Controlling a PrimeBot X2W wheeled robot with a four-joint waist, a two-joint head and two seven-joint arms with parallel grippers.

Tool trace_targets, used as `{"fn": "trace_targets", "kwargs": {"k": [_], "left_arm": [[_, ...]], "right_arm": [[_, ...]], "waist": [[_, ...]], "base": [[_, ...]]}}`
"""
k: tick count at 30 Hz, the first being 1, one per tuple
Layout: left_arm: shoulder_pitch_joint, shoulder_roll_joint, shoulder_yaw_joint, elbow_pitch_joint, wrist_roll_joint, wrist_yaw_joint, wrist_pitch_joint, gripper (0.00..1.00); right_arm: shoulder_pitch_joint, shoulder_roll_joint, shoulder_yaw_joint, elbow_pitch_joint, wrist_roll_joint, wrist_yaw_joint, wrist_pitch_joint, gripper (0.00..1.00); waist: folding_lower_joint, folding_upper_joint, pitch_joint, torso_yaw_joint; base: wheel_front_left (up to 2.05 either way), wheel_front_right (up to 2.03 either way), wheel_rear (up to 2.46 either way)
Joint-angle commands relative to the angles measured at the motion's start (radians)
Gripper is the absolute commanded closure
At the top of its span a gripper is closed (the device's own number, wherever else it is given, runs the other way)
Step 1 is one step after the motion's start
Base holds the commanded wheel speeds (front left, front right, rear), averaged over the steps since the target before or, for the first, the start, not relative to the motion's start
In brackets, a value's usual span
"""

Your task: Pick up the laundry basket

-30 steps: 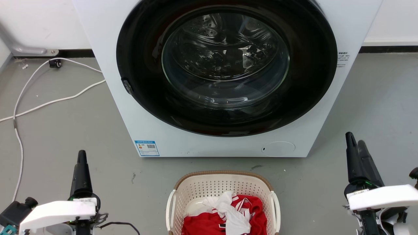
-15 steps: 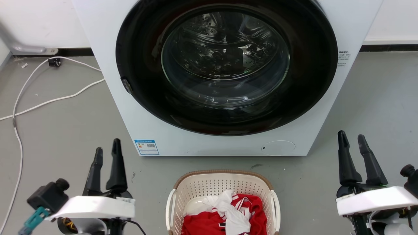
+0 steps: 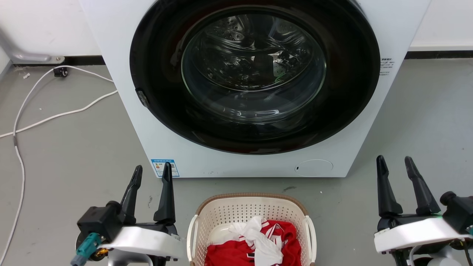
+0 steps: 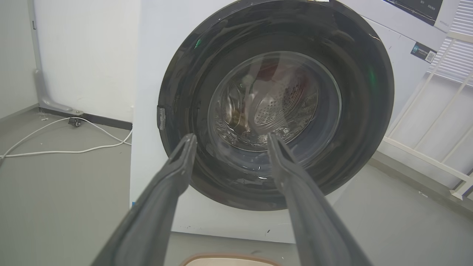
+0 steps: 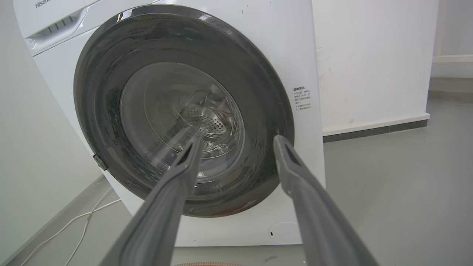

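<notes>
The laundry basket [image 3: 251,212] sits on the grey floor at the bottom centre of the head view, cream with a brown rim and white side handles, holding red and white clothes. Its brown rim [image 4: 229,259] peeks in at the bottom of the left wrist view, and the laundry basket [image 5: 207,263] just shows in the right wrist view. My left gripper [image 3: 152,173] stands open just left of the basket, nothing between its fingers. My right gripper [image 3: 394,165] stands open well to the basket's right, also empty. Both point toward the washer.
A white front-loading washer [image 3: 255,85] with a shut dark round door stands right behind the basket. White cables [image 3: 48,118] trail over the floor at the left. A white rack [image 4: 439,140] leans by the wall to the washer's right.
Both grippers are still open. The left arm has moved right, close to the basket's left side. The right gripper has shifted slightly left.
</notes>
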Motion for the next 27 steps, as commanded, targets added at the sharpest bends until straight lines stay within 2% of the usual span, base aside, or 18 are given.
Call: {"fn": "trace_targets", "kwargs": {"k": [1,6,11,18,27], "left_arm": [[0.000,0.017,-0.021,-0.012,0.030,0.019,-0.013,0.00],[0.003,0.038,-0.056,-0.012,0.068,0.058,-0.025,0.00],[0.005,0.050,-0.079,-0.005,0.097,0.073,-0.036,0.00],[0.023,0.026,-0.066,0.027,0.109,0.026,-0.053,0.00],[0.033,0.000,-0.047,0.097,0.193,-0.030,-0.072,0.00]], "right_arm": [[0.004,-0.002,0.003,0.000,-0.040,0.000,-0.011,0.00],[0.015,-0.002,0.005,0.016,-0.100,0.000,-0.022,0.00],[0.024,-0.002,-0.003,0.035,-0.136,0.000,-0.033,0.00],[0.032,-0.002,-0.007,0.059,-0.183,0.000,-0.049,0.00],[0.035,-0.001,-0.002,0.078,-0.235,0.000,-0.069,0.00]], "waist": [[0.0000,0.0000,-0.002,-0.001],[0.0000,0.0000,-0.004,-0.001],[0.0000,0.0000,-0.003,-0.002],[0.0000,0.0000,-0.001,-0.003],[0.0000,0.0000,0.010,-0.003]], "base": [[0.00,0.00,0.00],[0.00,0.00,0.00],[0.00,0.00,0.00],[0.00,0.00,0.00],[0.00,0.00,0.00]]}}
